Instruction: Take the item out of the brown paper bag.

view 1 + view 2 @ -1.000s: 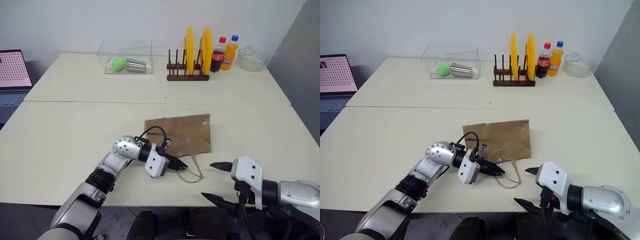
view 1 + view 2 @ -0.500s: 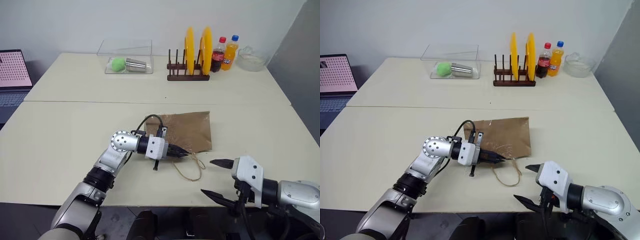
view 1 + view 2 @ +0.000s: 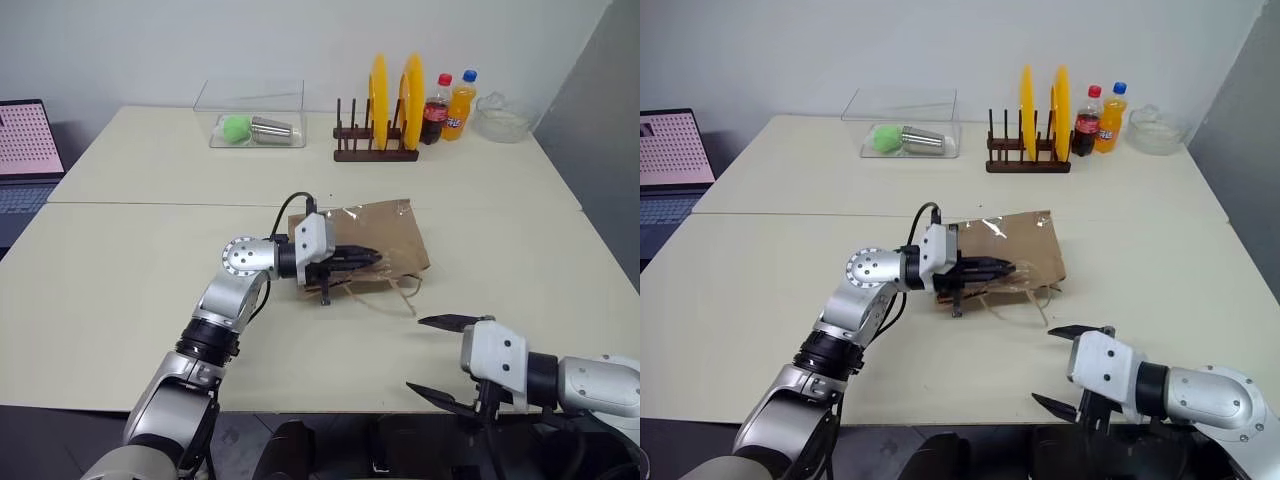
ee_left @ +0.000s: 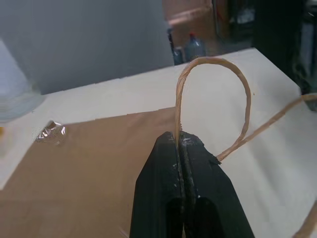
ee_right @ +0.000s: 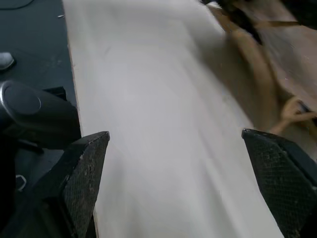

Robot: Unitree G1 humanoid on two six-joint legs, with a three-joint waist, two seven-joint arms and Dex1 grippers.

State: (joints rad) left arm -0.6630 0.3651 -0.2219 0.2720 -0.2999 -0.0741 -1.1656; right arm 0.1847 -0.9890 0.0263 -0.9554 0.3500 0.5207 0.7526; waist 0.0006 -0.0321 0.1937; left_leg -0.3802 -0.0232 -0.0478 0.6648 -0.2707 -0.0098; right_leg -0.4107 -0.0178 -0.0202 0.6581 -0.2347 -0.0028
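left gripper (image 4: 181, 141) fingers pinched shut on twisted handle (image 4: 213, 89) of brown paper bag (image 3: 375, 245), bag behind fingertips on tabletop (image 3: 150, 290), right gripper (image 3: 440, 355) fingers spread wide, empty, near bag

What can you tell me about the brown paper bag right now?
The brown paper bag is plain creased kraft paper, lying near the front of the table with its near edge lifted. A clear shiny scrap sits on its upper face. The shut left gripper pinches one thin twisted-paper loop handle; the other handle trails loose on the tabletop. Its contents are hidden.
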